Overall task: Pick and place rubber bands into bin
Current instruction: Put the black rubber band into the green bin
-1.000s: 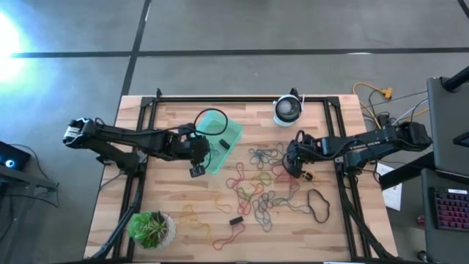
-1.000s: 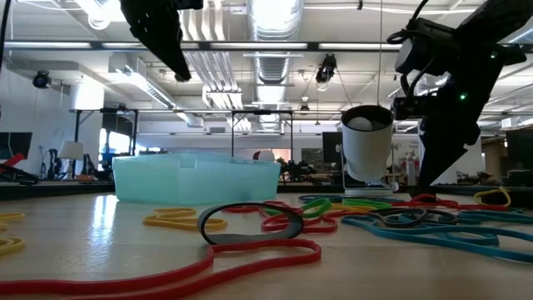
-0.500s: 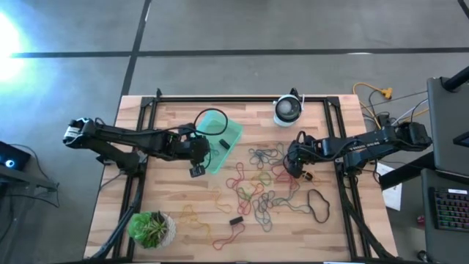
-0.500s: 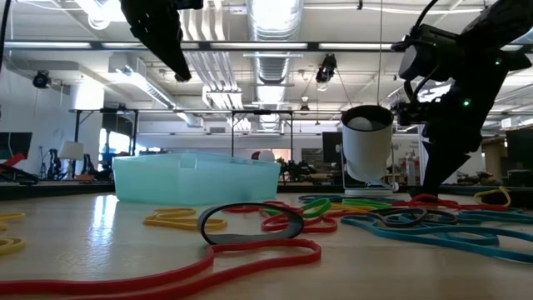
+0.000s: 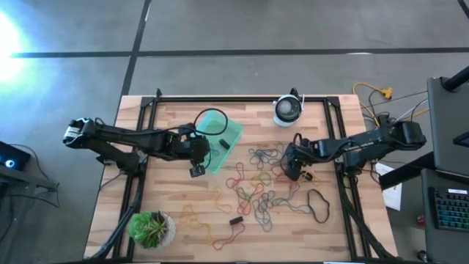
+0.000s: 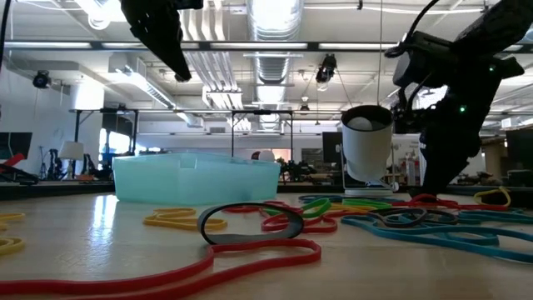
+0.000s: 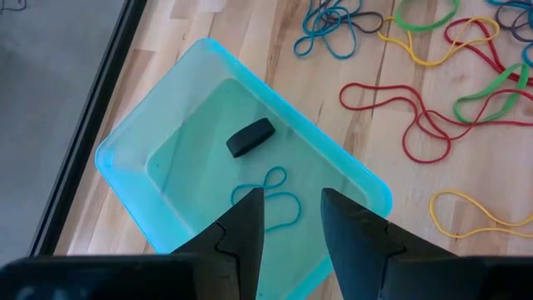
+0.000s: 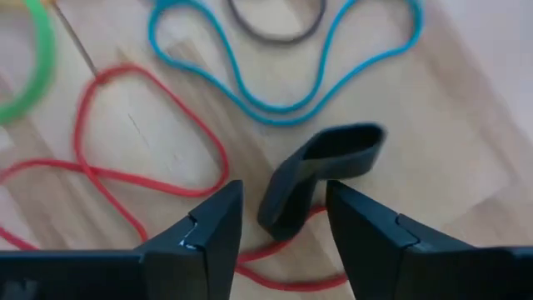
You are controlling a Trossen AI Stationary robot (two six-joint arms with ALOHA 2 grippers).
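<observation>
Wooden slats make up the bench (image 5: 183,198), which stands on a grey floor; the low view looks past it into a workshop with ceiling ducts.

Step in hand: pick-up by the right arm. The right hand (image 8: 283,218) is down at the bench on the right edge of the scatter of rubber bands (image 5: 260,183). A thick black band (image 8: 321,171) stands up between its two fingers (image 8: 208,229), which flank it with a gap showing on either side. In my judgement the fingers are closing but have not yet taken hold. Red, blue, grey and green loops lie flat on the wood around it.

The left hand (image 7: 289,218) hangs above the bin (image 5: 222,144), fingers parted and empty, waiting.

Containers: the bin, a low-walled teal tray, sits left of the main scatter. In it lie a short black band (image 7: 250,137) and a thin blue loop (image 7: 268,198). Nothing else is visible inside.

Task position: early. Most bands are on the bench still, spread from the bin's right side across the centre, with a large black loop (image 5: 317,204) well to the right and yellow and red ones toward the near edge.

Next move, as judged: close fully on the upright black band, lift clear without snagging the red loop under it, then carry it left across the pile to the bin. Risk: the floppy band may slip or drag a neighbour.

Also present: a potted plant (image 5: 151,229) and a white-and-black round device (image 5: 287,110).
</observation>
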